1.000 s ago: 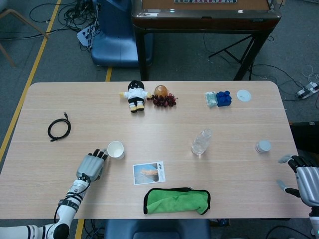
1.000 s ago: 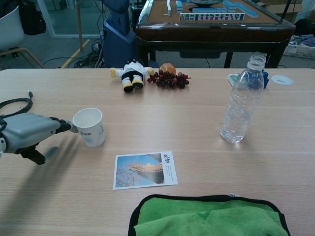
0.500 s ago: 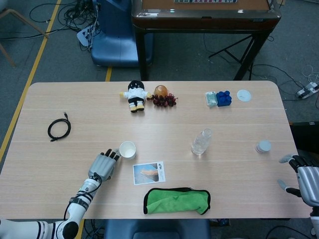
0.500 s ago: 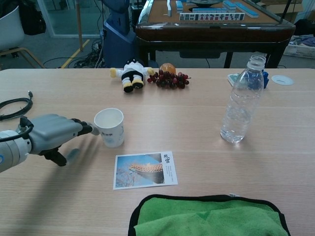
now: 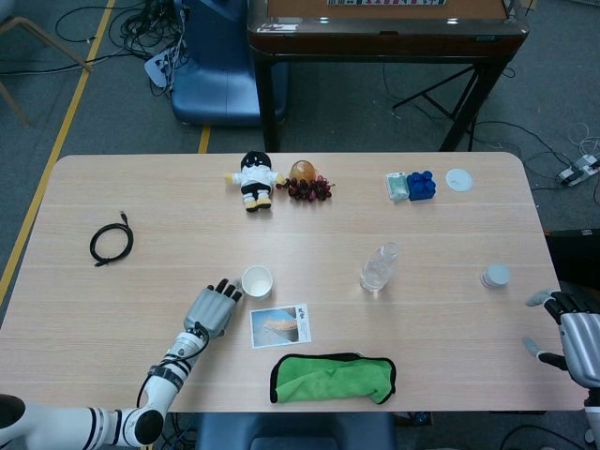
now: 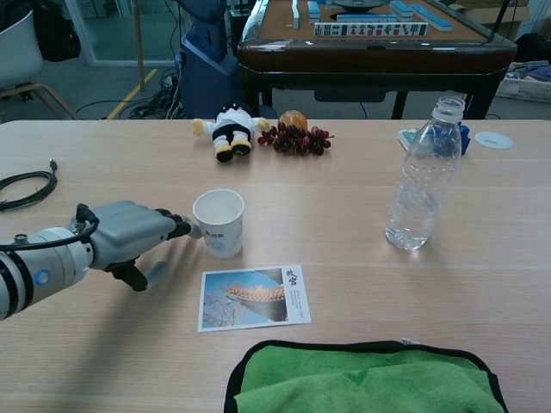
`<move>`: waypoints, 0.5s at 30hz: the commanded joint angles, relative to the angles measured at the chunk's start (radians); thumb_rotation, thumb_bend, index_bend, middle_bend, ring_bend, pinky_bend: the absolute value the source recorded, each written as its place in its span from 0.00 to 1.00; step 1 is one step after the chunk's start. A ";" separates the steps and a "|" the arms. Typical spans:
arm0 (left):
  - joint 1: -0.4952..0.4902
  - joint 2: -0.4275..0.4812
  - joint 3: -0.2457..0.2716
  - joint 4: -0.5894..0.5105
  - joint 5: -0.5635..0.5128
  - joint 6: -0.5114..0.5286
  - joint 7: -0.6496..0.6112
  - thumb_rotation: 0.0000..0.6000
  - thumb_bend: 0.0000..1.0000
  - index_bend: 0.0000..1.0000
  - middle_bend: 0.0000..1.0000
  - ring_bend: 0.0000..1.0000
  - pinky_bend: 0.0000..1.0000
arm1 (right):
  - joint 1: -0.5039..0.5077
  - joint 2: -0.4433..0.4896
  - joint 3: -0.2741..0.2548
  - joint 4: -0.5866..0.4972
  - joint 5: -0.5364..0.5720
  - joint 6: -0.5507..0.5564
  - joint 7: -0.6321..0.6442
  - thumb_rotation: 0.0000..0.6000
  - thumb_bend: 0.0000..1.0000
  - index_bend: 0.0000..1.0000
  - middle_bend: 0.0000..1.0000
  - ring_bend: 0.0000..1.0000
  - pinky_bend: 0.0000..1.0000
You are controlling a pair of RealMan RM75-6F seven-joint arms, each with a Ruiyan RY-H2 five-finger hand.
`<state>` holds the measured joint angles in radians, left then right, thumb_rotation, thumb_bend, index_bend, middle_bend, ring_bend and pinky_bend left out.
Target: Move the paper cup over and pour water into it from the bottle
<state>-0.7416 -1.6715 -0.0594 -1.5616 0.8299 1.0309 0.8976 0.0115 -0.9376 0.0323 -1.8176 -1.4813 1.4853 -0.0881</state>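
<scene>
My left robot hand (image 6: 129,237) lies low over the surface (image 6: 344,215), fingers stretched forward and apart, grasping nothing; its fingertips (image 6: 185,228) touch the left side of the paper cup (image 6: 219,223). The cup stands upright, mouth up, just right of the hand and just above the upper left corner of a postcard (image 6: 253,297). The bottle (image 6: 423,179) stands upright and uncapped, well to the right of the cup, apart from both hands. My right robot hand (image 5: 572,328) hovers at the far right edge of the surface, fingers loosely spread, grasping nothing. A green cloth (image 5: 333,377) lies at the near edge, below the postcard. A coiled black cable (image 5: 112,243) sits far left. A plush doll (image 5: 254,179) and grapes (image 5: 309,189) lie along the far side.
</scene>
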 commanded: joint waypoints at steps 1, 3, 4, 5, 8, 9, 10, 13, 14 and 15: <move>-0.011 -0.011 -0.003 0.006 -0.001 -0.004 0.001 1.00 0.56 0.11 0.06 0.08 0.29 | 0.000 0.000 0.000 0.000 0.001 -0.001 0.000 1.00 0.15 0.40 0.32 0.29 0.38; -0.020 -0.020 -0.005 0.007 -0.001 -0.007 0.002 1.00 0.56 0.11 0.06 0.08 0.29 | 0.000 0.001 0.000 0.000 0.002 -0.001 0.000 1.00 0.15 0.40 0.32 0.29 0.38; -0.024 -0.024 -0.006 0.006 -0.001 -0.007 0.002 1.00 0.56 0.11 0.06 0.08 0.29 | 0.000 0.001 0.000 -0.001 0.002 -0.001 0.000 1.00 0.15 0.40 0.32 0.29 0.38; -0.028 -0.029 -0.006 0.006 -0.001 -0.007 0.004 1.00 0.56 0.11 0.06 0.08 0.29 | 0.000 0.001 0.000 -0.001 0.002 -0.001 0.001 1.00 0.15 0.40 0.32 0.29 0.38; -0.040 -0.041 -0.005 0.006 -0.003 -0.006 0.011 1.00 0.56 0.11 0.06 0.08 0.29 | -0.001 0.002 0.001 -0.001 0.001 0.000 0.003 1.00 0.15 0.40 0.32 0.29 0.38; -0.044 -0.044 -0.005 0.006 -0.004 -0.006 0.014 1.00 0.56 0.11 0.06 0.08 0.29 | -0.001 0.002 0.001 -0.001 0.001 0.001 0.003 1.00 0.15 0.40 0.32 0.29 0.38; -0.047 -0.048 -0.006 0.007 -0.006 -0.006 0.017 1.00 0.56 0.11 0.06 0.08 0.29 | -0.001 0.003 0.001 -0.001 0.000 0.001 0.004 1.00 0.15 0.40 0.32 0.29 0.38; -0.061 -0.060 -0.008 0.009 -0.013 -0.007 0.028 1.00 0.56 0.11 0.06 0.08 0.29 | -0.001 0.003 0.000 -0.001 -0.002 0.001 0.006 1.00 0.15 0.40 0.32 0.29 0.38; -0.066 -0.065 -0.008 0.011 -0.015 -0.008 0.032 1.00 0.56 0.11 0.06 0.08 0.29 | -0.001 0.003 0.001 0.000 -0.002 0.002 0.007 1.00 0.15 0.40 0.32 0.29 0.38; -0.071 -0.069 -0.008 0.013 -0.018 -0.009 0.035 1.00 0.56 0.11 0.06 0.08 0.29 | -0.001 0.003 0.000 0.000 -0.002 0.002 0.007 1.00 0.15 0.40 0.32 0.29 0.38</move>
<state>-0.8091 -1.7376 -0.0669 -1.5507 0.8146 1.0228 0.9296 0.0105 -0.9342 0.0327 -1.8175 -1.4835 1.4869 -0.0807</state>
